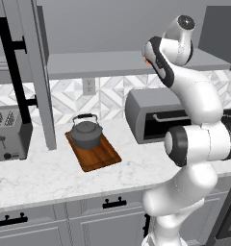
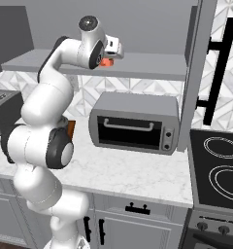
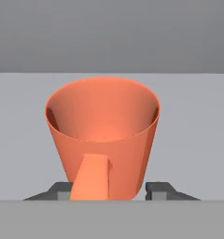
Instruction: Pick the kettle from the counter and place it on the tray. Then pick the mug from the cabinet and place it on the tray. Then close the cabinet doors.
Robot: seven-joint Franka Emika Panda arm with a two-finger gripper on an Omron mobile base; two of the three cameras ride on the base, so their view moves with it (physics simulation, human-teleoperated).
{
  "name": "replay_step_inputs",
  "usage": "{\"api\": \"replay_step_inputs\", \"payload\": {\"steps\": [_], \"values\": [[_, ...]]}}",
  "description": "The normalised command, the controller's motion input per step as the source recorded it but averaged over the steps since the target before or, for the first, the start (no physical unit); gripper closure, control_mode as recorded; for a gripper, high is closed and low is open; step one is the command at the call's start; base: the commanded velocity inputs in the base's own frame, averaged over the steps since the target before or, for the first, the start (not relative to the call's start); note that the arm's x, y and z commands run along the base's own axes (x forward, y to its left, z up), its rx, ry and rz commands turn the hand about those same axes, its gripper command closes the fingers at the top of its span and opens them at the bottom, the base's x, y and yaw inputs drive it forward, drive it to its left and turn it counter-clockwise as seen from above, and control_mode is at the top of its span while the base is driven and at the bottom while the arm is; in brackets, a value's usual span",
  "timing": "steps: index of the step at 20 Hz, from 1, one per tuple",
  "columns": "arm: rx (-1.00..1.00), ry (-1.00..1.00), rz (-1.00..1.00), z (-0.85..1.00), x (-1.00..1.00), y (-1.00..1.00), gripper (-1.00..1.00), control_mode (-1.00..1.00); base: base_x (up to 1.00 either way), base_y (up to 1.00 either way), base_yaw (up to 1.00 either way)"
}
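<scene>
Hand view: mug [image 3: 103,135] sits between the tool [image 3: 108,190] fingertips.

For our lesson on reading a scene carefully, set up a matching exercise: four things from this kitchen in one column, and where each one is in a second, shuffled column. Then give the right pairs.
Things:
1. kettle
2. mug
3. toaster oven
4. tray

Places:
A. on the cabinet shelf, between the pincer fingers
B. flat on the counter, under the kettle
C. on the counter, below the shelf and beside the stove
D. standing on the wooden board

Pairs: 1-D, 2-A, 3-C, 4-B
</scene>
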Motion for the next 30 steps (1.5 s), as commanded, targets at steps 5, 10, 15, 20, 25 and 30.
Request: {"api": "replay_step_inputs", "payload": {"steps": [5, 10, 15, 20, 25, 30], "values": [[0.0, 0.0, 0.0, 0.0, 0.07, 0.0, 1.0, -1.0, 0.0, 0.0, 0.0], [0.0, 0.0, 0.01, 0.0, -0.18, 0.0, 1.0, -1.0, 0.0, 0.0, 0.0], [0.06, 0.0, 0.16, 0.0, -0.87, 0.0, 1.0, -1.0, 0.0, 0.0, 0.0], [0.06, 0.0, 0.22, 0.0, -1.0, 0.03, 1.0, -1.0, 0.0, 0.0, 0.0], [0.03, 0.02, 0.23, 0.0, -1.0, 0.23, 1.0, -1.0, 0.0, 0.0, 0.0], [0.0, 0.04, 0.33, -0.1, -1.0, 0.37, 1.0, -1.0, 0.0, 0.0, 0.0]]}}
